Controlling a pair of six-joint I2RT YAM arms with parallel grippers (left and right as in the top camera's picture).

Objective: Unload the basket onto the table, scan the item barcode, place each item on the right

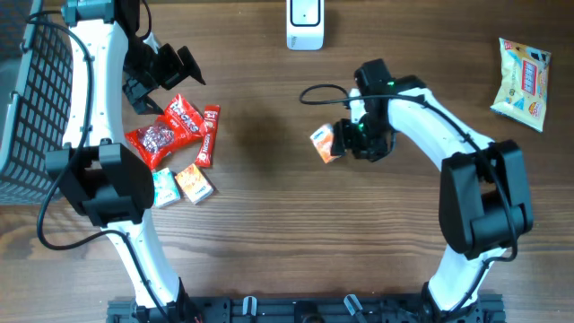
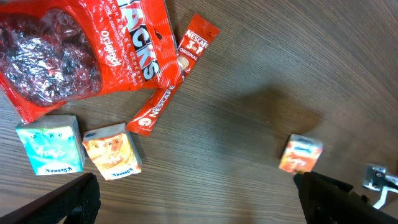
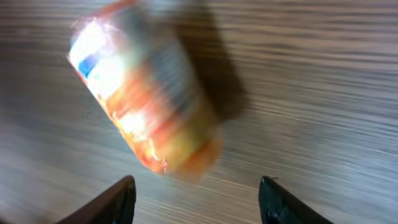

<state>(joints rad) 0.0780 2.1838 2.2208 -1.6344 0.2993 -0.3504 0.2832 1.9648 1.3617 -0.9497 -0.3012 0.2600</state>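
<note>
Jaws of the right gripper stand apart and grip nothing. The orange packet sits just beyond the fingertips, blurred, over bare table. Left gripper jaws are wide and empty above the snack pile, probably positioned for a pickup. The white scanner is well apart from the packet.

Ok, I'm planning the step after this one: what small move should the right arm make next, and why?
Probably lift the right tool straight up, clear of the orange packet. Its fingers stand apart with nothing between them, and the packet is loose ahead of them, blurred in the wrist view, so it looks released; rising avoids knocking it.
</note>
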